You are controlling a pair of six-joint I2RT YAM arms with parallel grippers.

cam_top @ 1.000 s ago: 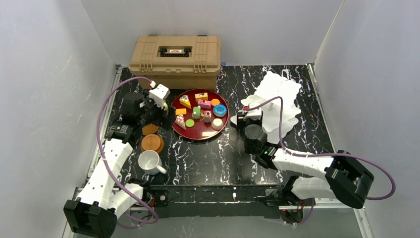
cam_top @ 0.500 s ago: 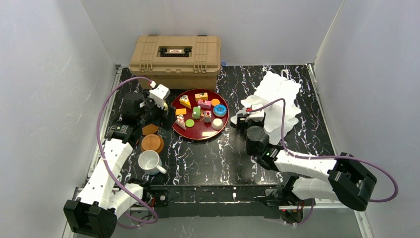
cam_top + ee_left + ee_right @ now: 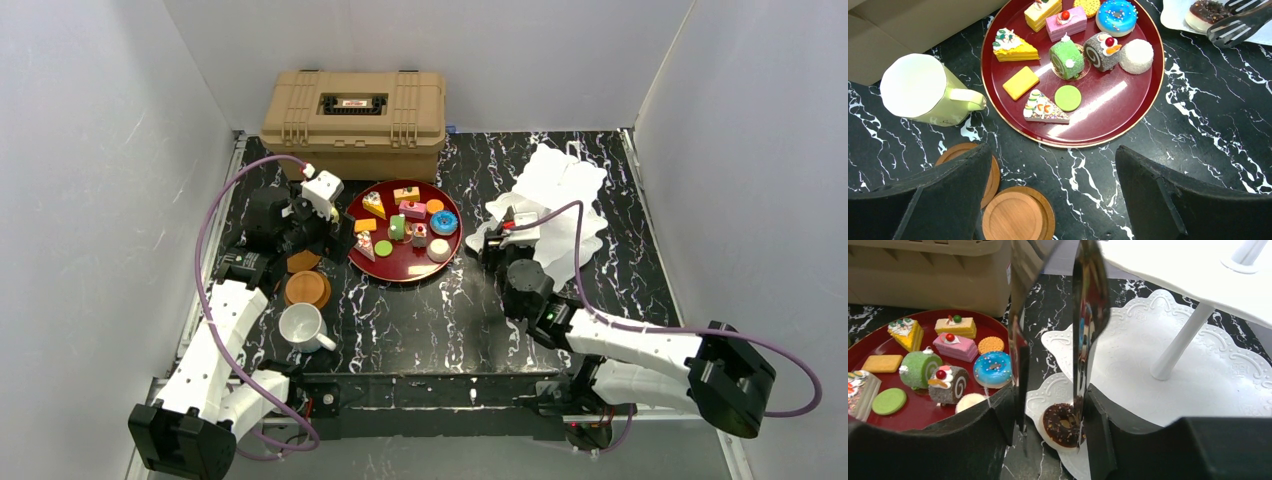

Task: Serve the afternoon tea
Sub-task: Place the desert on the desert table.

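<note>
Toy cakes (image 3: 412, 210) are lying on the dark-red tray (image 3: 405, 279), off to the left of the right gripper (image 3: 505, 225). That gripper is hanging over the near-left lobe of the white stand (image 3: 565, 190). The left gripper (image 3: 322, 230) is hovering just left of the tray, and the white mug (image 3: 300, 325) is standing behind it, towards the arm's base.

From the left wrist, this gripper's fingers are standing wide apart with nothing between them. Two brown saucers (image 3: 1018, 215) are lying under and just beside its left finger. The pale-yellow mug (image 3: 923, 92) is standing upright ahead of that finger. Far ahead and to the right, a chocolate doughnut (image 3: 1205, 12) is sitting on the stand, with the slotted tips of the tongs (image 3: 1240, 22) just beside it.

From the right wrist, the gripper is clamping the shiny tongs, whose blades are standing slightly apart. The doughnut is lying between their tips on the lowest tier. The right blade seems to be touching it; the left one I cannot tell.

These pieces are probably light, hard and glossy, so they are likely to be slipping on smooth metal. Squeezing low across a piece's outer sides looks safest. The stand, on its thin post, is looking easy to tip.
</note>
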